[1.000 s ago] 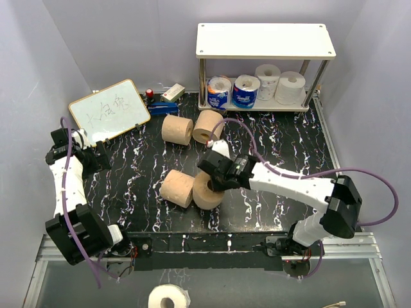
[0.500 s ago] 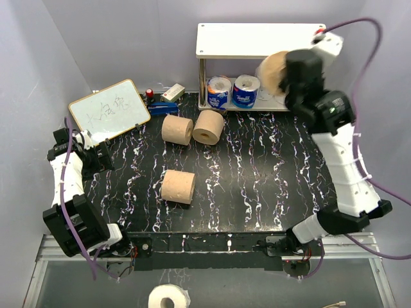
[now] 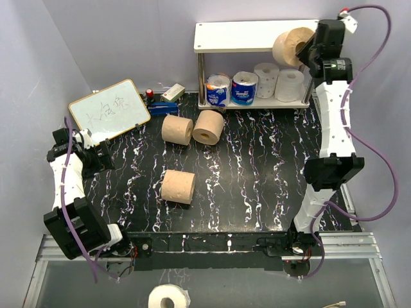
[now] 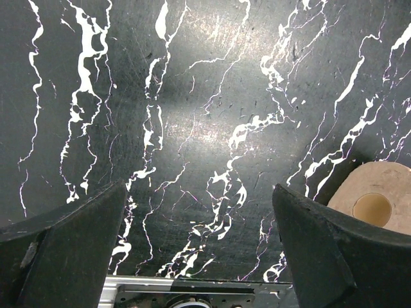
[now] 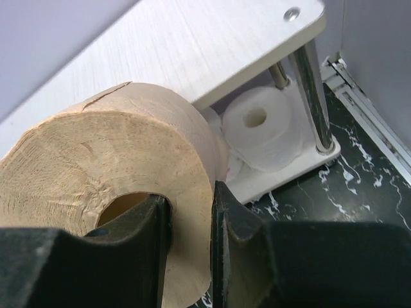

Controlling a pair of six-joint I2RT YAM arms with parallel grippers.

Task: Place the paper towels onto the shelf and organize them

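Observation:
My right gripper [image 3: 307,46] is shut on a tan-brown paper towel roll [image 3: 290,46], one finger in its core and one outside its wall [image 5: 191,247]; the roll [image 5: 103,167] hangs at the right end of the shelf's cream top board [image 3: 247,36]. On the white lower board [image 3: 257,104] stand two blue-and-white rolls [image 3: 232,89] and two white rolls [image 3: 279,81], one white roll showing in the right wrist view [image 5: 263,128]. Three tan-brown rolls lie on the table: two [image 3: 192,128] mid-back, one [image 3: 178,187] nearer. My left gripper [image 3: 101,157] is open and empty over the table; a tan roll's end [image 4: 376,205] shows beside it.
A white writing board with a wooden frame [image 3: 109,110] leans at the back left, with small items [image 3: 164,101] beside it. A white roll [image 3: 168,298] lies below the table's near edge. Grey walls stand close on both sides and behind the shelf.
My right arm lifted one tan roll from beside the near roll on the table and carried it up and back to the right end of the shelf's top. The left arm barely moved.

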